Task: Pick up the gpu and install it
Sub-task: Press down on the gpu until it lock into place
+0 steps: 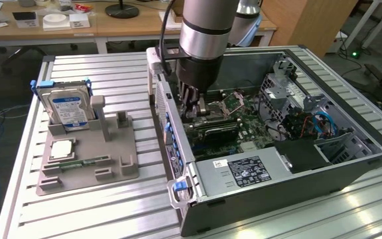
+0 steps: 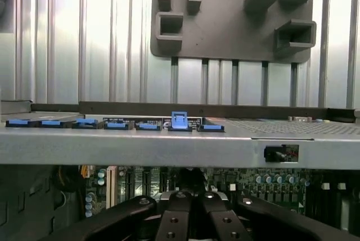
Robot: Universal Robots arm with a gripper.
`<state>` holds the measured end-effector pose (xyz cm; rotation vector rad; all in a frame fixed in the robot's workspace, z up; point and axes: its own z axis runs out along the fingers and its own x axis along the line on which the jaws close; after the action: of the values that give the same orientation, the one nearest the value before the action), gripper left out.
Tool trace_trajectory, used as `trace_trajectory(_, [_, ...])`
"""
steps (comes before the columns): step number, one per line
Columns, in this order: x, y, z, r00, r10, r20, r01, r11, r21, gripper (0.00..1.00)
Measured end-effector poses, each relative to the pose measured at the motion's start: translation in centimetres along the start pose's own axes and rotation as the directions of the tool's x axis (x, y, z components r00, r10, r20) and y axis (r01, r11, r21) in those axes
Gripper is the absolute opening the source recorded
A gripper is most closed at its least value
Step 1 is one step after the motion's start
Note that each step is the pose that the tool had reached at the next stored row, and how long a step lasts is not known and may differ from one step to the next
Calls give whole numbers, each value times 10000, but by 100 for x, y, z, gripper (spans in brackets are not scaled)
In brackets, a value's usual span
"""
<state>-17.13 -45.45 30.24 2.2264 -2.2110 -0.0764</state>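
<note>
I have the arm reaching down into the open computer case point(image 1: 297, 164), which lies on its side on the slatted aluminium table point(image 1: 111, 209). The gripper point(image 1: 201, 110) sits low over the motherboard point(image 1: 244, 127), close to the case wall on the exterior view's left. Just below the fingertips lies a dark flat card, the gpu point(image 1: 219, 132), resting on the board beside the grey power supply point(image 1: 244, 172). I cannot tell whether the fingers are touching it or have parted from it — from the wrist the black finger links point(image 2: 191, 218) draw close together over the board, but what sits between them is hidden. On the exterior view's left, well apart from the case, the grey parts holder point(image 1: 88, 162) carries a hard drive point(image 1: 68, 107) with a blue label standing upright, a square processor point(image 1: 61, 148) lying flat, and a narrow green memory stick point(image 1: 81, 163)
</note>
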Motion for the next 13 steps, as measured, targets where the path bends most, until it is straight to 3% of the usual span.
trace_trajectory(6, [0,38,2,10000,-2,-17,2,10000,-2,11])
trace_trajectory(13, [2,-32,61,10000,0,-25,0,10000,-1,11])
